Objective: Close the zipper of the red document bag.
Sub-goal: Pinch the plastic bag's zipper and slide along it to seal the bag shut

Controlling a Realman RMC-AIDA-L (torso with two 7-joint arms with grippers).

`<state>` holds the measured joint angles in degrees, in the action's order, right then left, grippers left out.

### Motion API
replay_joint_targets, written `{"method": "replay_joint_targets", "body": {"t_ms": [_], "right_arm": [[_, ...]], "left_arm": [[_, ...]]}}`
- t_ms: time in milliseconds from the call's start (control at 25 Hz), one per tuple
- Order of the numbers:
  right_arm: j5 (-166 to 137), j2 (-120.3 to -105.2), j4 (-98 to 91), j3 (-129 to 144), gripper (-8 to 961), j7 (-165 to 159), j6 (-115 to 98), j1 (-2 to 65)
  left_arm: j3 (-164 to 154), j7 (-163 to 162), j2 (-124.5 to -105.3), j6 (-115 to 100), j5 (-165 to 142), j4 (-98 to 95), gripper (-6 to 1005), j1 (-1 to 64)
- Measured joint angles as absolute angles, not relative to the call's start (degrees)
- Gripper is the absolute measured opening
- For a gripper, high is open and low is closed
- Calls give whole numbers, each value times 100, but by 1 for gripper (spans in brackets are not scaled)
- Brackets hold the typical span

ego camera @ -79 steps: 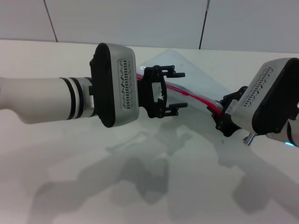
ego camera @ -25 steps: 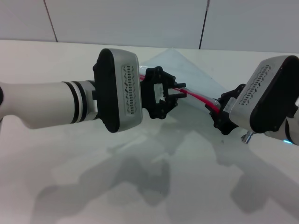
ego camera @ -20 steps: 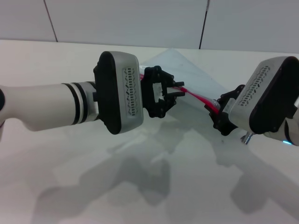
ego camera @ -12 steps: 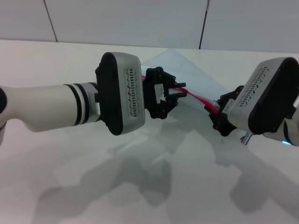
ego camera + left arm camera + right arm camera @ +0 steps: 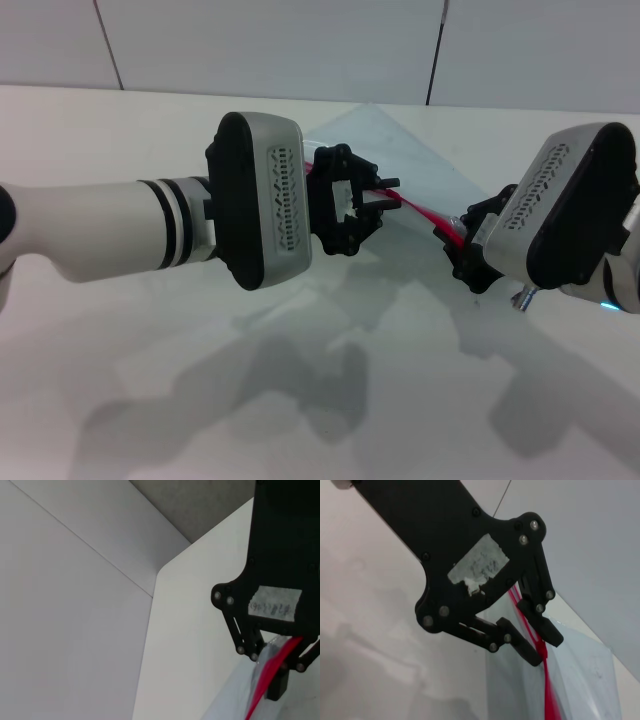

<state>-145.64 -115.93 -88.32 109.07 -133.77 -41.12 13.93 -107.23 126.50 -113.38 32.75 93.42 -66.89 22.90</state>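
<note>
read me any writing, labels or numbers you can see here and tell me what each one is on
Handwritten digits on a white sticker on the left gripper: too blurred to read.
White sticker on the right gripper: worn, nothing legible.
Red document bag and zipper: no text visible.

One red document bag (image 5: pixel 400 150), two grippers

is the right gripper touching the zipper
Touching. In the right wrist view the right gripper has its fingertips closed on the zipper, the red strip pinched between them.
</note>
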Motion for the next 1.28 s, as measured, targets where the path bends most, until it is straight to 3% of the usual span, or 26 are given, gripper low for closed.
{"method": "replay_joint_targets", "body": {"t_ms": [1280], "right_arm": [[-14610, -11593, -8824, 10915, 50, -13377, -4122, 1406]], "left_arm": [[-10810, 12657, -11347, 3287, 9343, -6745, 111, 2136]]}}
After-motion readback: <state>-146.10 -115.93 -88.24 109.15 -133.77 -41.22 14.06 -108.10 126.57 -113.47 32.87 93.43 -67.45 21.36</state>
